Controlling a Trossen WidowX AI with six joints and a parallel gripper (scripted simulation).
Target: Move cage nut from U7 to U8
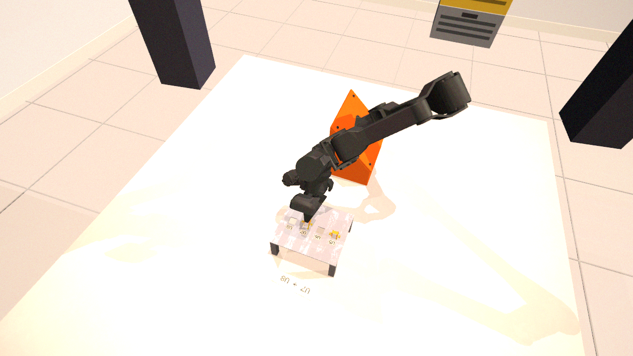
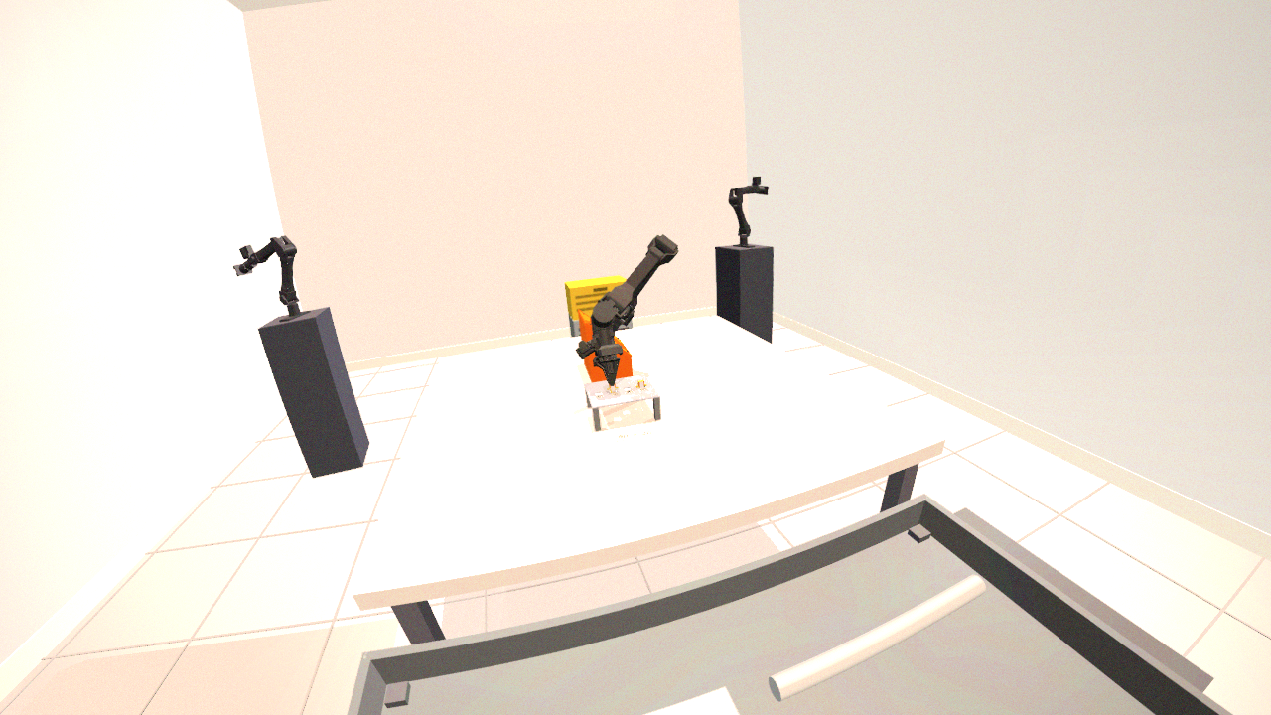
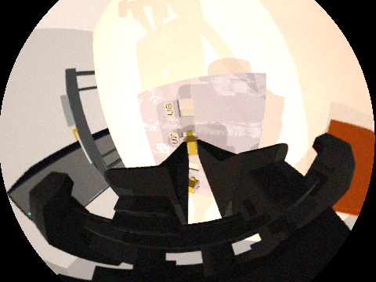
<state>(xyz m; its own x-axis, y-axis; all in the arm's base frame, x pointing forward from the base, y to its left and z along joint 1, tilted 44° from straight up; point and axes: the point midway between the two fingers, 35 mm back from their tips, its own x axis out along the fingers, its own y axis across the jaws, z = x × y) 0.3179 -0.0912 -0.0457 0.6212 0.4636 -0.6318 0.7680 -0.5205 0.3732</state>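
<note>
Gripping the yellow cage nut (image 1: pixel 306 224) (image 3: pixel 191 145) between its fingertips, the end effector (image 1: pixel 307 220) (image 2: pixel 611 384) (image 3: pixel 192 143) points down at hole U7 on the rail plate (image 1: pixel 305 247) (image 2: pixel 622 398) (image 3: pixel 239 106), beside vacant hole U8 (image 1: pixel 292 220) (image 3: pixel 186 107).

Glaring white tabletop, soft tan shadows.

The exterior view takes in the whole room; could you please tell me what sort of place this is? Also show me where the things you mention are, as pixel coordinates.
Probably a robotics lab or test room: a black robot arm (image 1: pixel 389 126) (image 2: pixel 641 275) works over a white table (image 1: pixel 177 274) (image 2: pixel 497 498), and two more arms stand on dark pedestals (image 2: pixel 313 391) (image 2: pixel 745 284).
</note>
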